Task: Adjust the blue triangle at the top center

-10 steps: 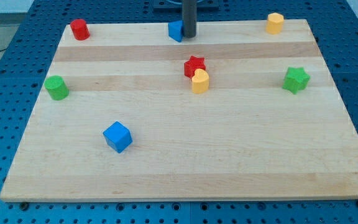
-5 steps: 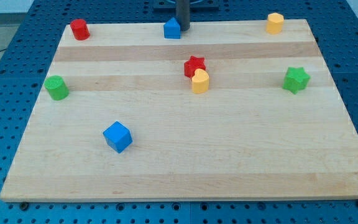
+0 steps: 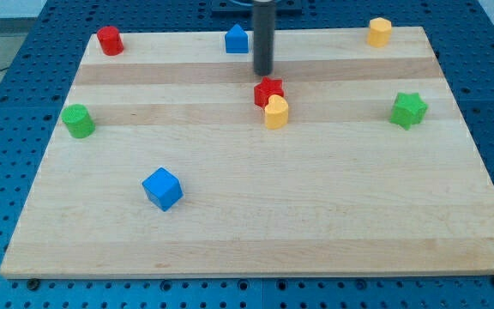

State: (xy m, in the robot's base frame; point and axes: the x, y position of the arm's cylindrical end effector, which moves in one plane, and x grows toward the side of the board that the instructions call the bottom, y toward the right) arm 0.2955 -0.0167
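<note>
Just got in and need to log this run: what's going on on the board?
A single rod arm is nudging blocks on a wooden board. My tip sits just above the red star, which touches a yellow block, and is apart from the blue triangle at the view's top centre, down and to its right. Nothing is being pushed at this instant.

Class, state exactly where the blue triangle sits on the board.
The blue triangle sits at the view's top centre, near the board's far edge, just left of my tip and apart from it.
</note>
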